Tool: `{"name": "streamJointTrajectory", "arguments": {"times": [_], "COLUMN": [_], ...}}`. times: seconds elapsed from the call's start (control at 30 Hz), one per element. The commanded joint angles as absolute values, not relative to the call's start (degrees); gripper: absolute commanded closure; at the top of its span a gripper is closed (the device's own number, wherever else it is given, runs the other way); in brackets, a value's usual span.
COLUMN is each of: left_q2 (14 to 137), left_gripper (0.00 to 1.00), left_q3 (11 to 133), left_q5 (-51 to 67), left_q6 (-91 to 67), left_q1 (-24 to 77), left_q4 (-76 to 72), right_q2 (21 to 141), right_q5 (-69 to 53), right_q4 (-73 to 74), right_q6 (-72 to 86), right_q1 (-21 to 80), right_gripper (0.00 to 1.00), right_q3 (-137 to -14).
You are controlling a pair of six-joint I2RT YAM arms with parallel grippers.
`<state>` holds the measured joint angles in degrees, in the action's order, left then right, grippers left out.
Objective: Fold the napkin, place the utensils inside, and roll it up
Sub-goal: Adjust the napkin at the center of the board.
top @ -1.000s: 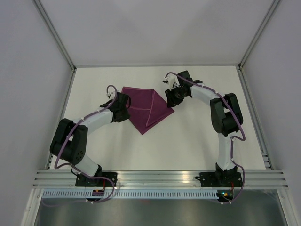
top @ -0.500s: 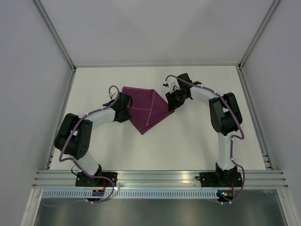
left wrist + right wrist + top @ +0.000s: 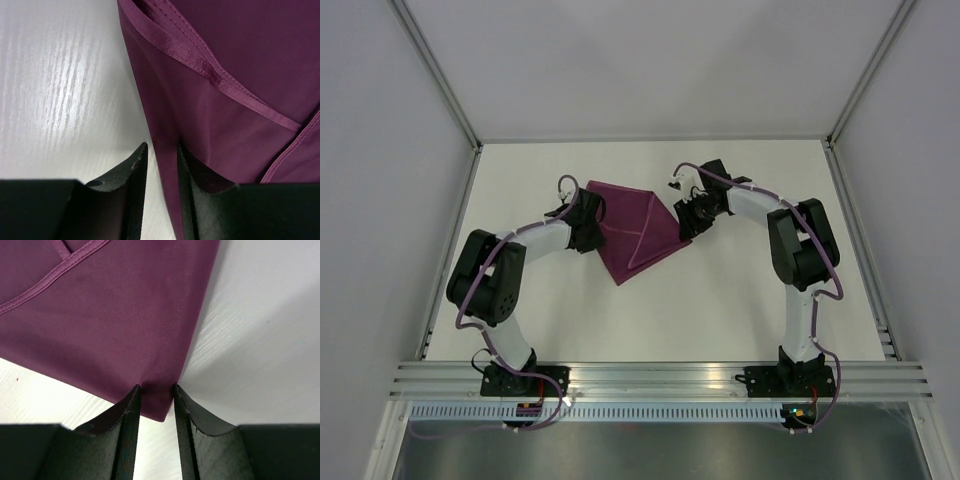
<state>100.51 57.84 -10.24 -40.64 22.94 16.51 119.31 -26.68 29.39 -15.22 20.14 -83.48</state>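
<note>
Left gripper barely parted astride the napkin's folded left edge, right gripper likewise astride its right corner, cloth flat on the table, nothing clamped: pinch deep at hems, being thin, limp, slippery, featherlight.

no readable text, label, brand, number or sign in any view, matte magenta-purple cloth napkin unmarked, plain white tabletop unmarked

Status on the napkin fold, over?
Left gripper jaws open astride napkin edge. Right gripper jaws open astride its corner. Napkin folded, flat. No utensils in view.
</note>
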Motion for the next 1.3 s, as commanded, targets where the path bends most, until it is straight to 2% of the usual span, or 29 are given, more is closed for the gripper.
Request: {"name": "streamJointTrajectory", "arguments": {"times": [0.0, 0.4, 0.53, 0.87, 1.1, 1.27], "left_q2": [102.6, 107.4, 107.3, 97.3, 90.8, 81.5], "left_gripper": [0.65, 0.65, 0.62, 0.49, 0.49, 0.49], "left_q3": [61.6, 69.0, 70.3, 69.1, 65.3, 58.2], "left_q5": [-8.1, -4.2, -5.4, -7.8, -5.6, -2.1], "left_q6": [-37.8, -32.8, -31.8, -28.5, -26.0, -23.8], "left_q1": [22.8, 22.8, 22.8, 20.4, 20.6, 21.3], "left_q4": [15.4, 16.9, 18.2, 19.5, 17.7, 7.7], "right_q2": [117.4, 111.7, 110.7, 108.3, 106.9, 105.9], "right_q5": [-26.1, -27.7, -26.7, -27.8, -30.7, -31.8], "right_q4": [33.2, 34.9, 34.7, 36.2, 37.5, 38.3], "right_q6": [-16.1, -16.6, -16.7, -15.8, -14.2, -14.1], "right_q1": [20.3, 20.3, 20.3, 19.5, 18.2, 17.0], "right_gripper": [0.61, 0.61, 0.61, 0.60, 0.60, 0.60], "right_q3": [-80.4, -73.7, -72.3, -74.1, -76.8, -78.0]}}
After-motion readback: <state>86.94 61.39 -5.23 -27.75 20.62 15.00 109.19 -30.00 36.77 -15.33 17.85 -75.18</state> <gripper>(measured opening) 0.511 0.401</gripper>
